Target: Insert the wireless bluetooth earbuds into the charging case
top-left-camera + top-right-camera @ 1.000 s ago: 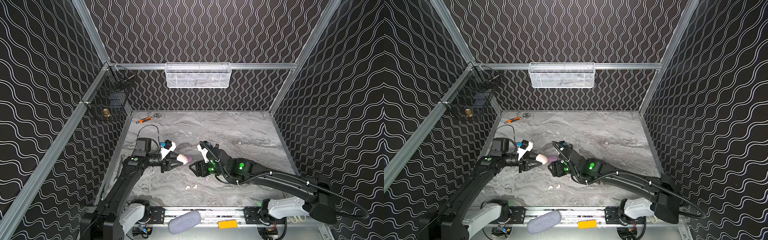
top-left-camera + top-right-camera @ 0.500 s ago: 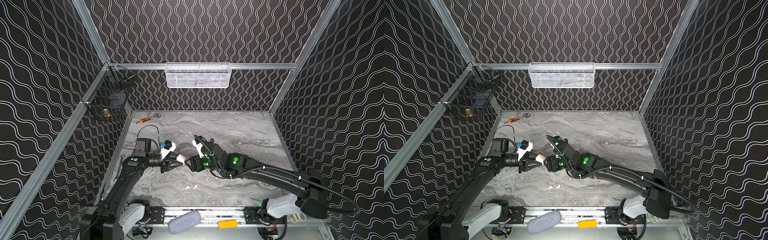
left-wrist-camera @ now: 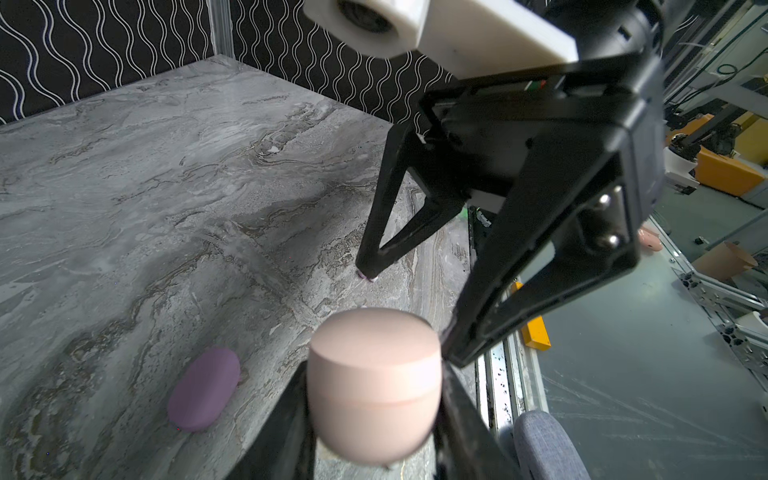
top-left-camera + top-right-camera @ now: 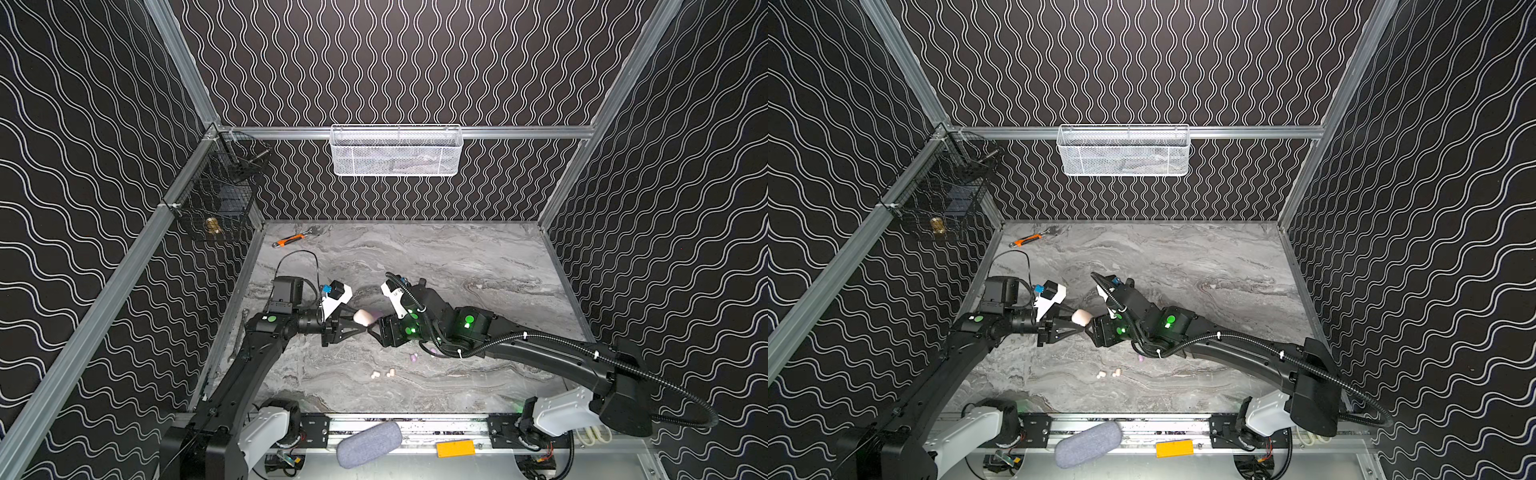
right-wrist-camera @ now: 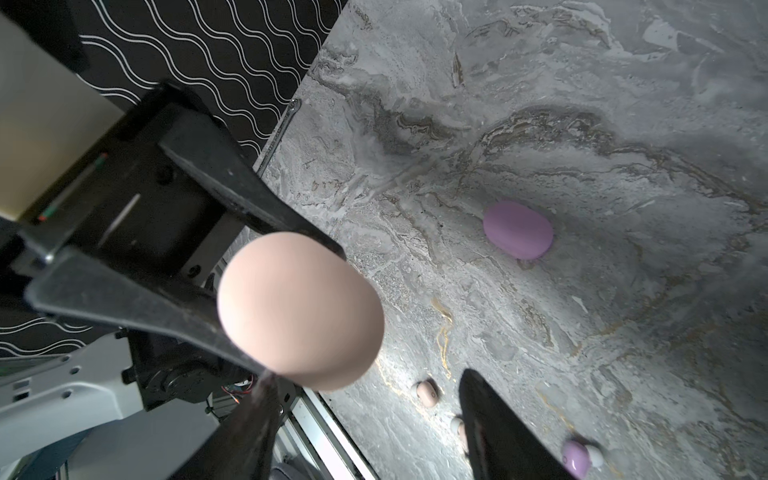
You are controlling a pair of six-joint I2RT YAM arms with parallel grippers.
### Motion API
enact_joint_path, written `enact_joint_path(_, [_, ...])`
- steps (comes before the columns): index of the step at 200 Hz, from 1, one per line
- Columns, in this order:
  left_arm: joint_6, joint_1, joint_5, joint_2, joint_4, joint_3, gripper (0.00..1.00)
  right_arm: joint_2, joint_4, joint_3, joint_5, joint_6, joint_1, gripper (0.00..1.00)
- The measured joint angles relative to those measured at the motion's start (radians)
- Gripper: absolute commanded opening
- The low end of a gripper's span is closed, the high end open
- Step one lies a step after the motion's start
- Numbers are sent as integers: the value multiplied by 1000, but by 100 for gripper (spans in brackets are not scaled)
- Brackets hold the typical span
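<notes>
The left gripper (image 5: 299, 309) pinched the closed cream case (image 3: 374, 374) above the bench (image 4: 457, 266), the right gripper (image 3: 411, 314) was spread just beside it, and the lilac case (image 5: 517, 228) lay shut near the loose earbuds (image 4: 375, 374).

Close quarters above the tabletop (image 4: 457, 266), left of centre.
A case (image 4: 363, 317) sits in the left end effector (image 4: 357, 324), the right end effector (image 3: 412, 314) just right of it; a second case (image 3: 204, 389) lies on the tabletop close by, earbuds (image 4: 375, 374) nearer the front, a wrench (image 4: 293, 240) far back left.
</notes>
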Motion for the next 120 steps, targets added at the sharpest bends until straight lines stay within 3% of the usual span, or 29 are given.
enact_joint_path(120, [33,-4,21,-14,-32,5,4,-21,-9,5,10,-24,-58,70])
